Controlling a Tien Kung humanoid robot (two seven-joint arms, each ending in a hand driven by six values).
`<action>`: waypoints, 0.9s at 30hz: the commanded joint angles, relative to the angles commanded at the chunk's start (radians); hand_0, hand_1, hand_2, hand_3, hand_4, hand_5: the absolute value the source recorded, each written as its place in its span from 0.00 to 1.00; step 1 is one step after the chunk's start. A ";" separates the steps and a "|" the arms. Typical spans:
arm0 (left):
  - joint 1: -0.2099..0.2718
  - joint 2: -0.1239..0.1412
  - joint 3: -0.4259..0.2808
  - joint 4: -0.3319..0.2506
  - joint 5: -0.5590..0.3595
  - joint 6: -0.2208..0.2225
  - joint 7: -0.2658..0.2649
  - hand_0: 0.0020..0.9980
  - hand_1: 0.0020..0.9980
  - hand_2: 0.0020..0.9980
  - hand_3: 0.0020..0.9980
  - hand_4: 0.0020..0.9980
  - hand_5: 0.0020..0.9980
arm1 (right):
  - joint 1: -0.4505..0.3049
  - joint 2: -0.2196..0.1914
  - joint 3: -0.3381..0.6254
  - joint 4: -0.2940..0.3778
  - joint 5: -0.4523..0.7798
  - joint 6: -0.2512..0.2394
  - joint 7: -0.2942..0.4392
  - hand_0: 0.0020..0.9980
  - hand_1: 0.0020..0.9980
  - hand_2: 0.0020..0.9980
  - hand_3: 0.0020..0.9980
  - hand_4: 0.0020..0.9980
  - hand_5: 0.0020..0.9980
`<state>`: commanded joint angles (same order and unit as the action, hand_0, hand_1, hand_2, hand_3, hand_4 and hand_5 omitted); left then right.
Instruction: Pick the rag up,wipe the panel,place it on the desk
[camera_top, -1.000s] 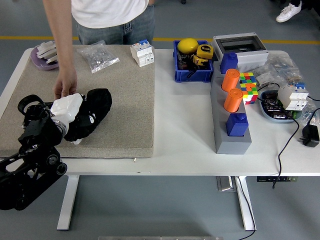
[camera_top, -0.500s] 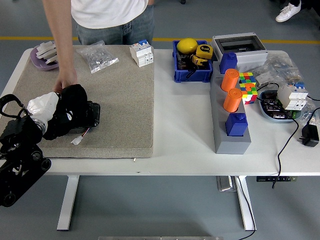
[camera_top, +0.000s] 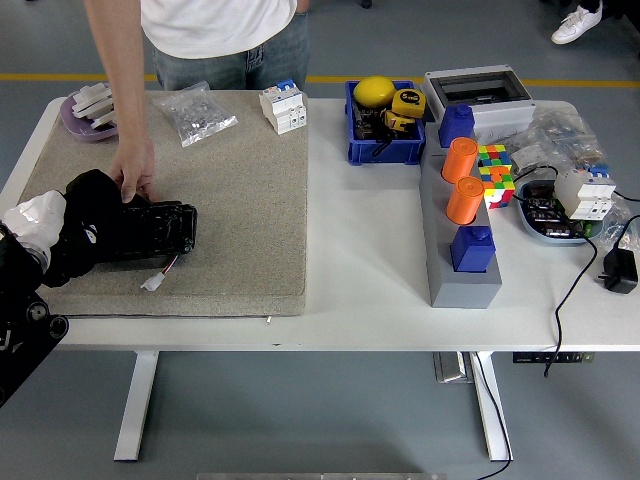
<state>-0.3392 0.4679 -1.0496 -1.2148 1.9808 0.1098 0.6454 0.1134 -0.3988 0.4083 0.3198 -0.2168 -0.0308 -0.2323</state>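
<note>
At the left edge of the frame we see our left hand (camera_top: 30, 228), a white-covered fist, closed on one end of the black rag (camera_top: 85, 222). The rag drapes from that fist toward the right, over the left end of the black panel (camera_top: 150, 232), which lies flat on the beige mat (camera_top: 230, 200) in the lower left of the frame. A small white connector on thin wires (camera_top: 155, 280) trails from the panel's lower edge onto the mat. Above the panel, a person's hand (camera_top: 133, 172) comes down from the top of the frame, and its fingertips rest at the panel's upper edge, just beside the rag. Our right hand does not show. In the right half of the frame, on the white table (camera_top: 360, 260), stands a grey rack (camera_top: 462, 285) with orange and blue pieces, well apart from the mat.
</note>
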 joint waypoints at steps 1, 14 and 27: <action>0.003 0.002 -0.009 0.004 0.002 0.000 0.000 0.21 0.20 0.54 0.55 0.55 0.09 | 0.000 0.000 0.001 0.000 -0.001 0.000 0.000 0.67 0.68 0.70 0.64 1.00 0.46; 0.049 0.035 -0.122 0.055 0.021 0.001 0.000 0.21 0.20 0.54 0.55 0.55 0.09 | -0.003 -0.002 0.014 0.004 -0.013 0.005 -0.001 0.67 0.68 0.70 0.64 1.00 0.46; 0.052 0.048 -0.167 0.127 0.010 0.026 -0.016 0.21 0.20 0.54 0.55 0.55 0.09 | -0.002 -0.002 0.032 0.010 -0.028 0.007 -0.001 0.67 0.68 0.70 0.64 1.00 0.46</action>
<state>-0.2871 0.5159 -1.2165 -1.0879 1.9909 0.1359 0.6295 0.1118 -0.4013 0.4401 0.3303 -0.2448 -0.0239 -0.2330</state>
